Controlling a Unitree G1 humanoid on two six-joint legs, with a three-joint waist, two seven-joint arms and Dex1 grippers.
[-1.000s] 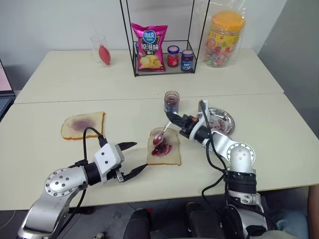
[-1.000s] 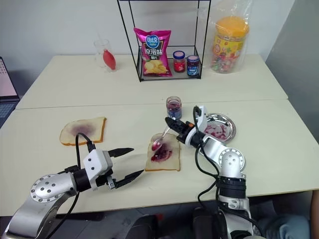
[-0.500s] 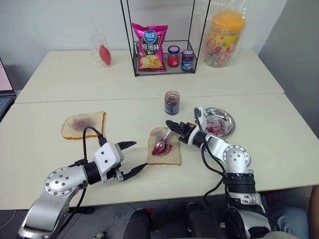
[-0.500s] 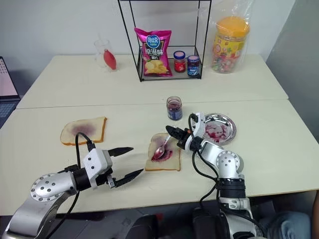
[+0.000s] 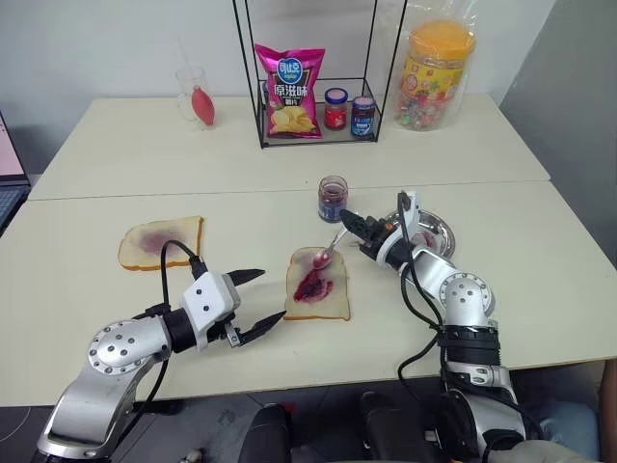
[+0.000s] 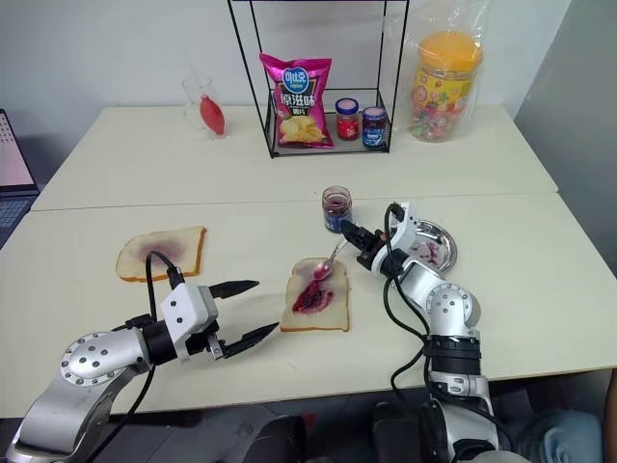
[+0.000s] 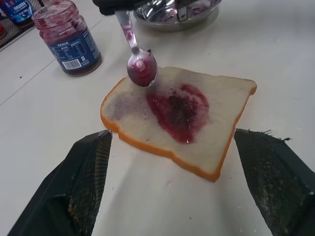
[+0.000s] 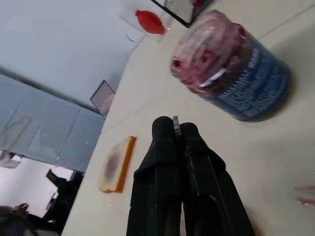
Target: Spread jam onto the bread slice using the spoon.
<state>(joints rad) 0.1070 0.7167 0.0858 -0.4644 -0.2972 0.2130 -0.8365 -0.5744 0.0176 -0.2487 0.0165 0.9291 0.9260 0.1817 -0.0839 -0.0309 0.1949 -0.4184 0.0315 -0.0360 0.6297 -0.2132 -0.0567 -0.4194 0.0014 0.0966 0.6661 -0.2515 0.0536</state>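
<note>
The bread slice [image 5: 328,303] lies on the table in front of me, with a dark purple-red jam [image 5: 310,287] patch in its middle. My right gripper [image 5: 347,220] is shut on the handle of the spoon [image 5: 331,249]. The spoon slants down, and its jam-coated bowl [image 7: 141,72] is over the slice's far edge. The open glass jar of jam [image 5: 333,198] stands just beyond, close to the right gripper. My left gripper [image 5: 267,297] is open, low over the table just left of the slice, with nothing between its fingers.
A jam-smeared steel dish [image 5: 436,234] sits right of the jar. A second slice with a faint purple smear [image 5: 160,242] lies at the left. At the back stand a wire rack [image 5: 313,135] with a chips bag and two lidded jars, a sweets jar [image 5: 436,75] and a clear cup [image 5: 194,94].
My right gripper has drawn the spoon off the jam patch, up and toward the jar, so its bowl now sits over the slice's far edge. The left gripper has stayed put.
</note>
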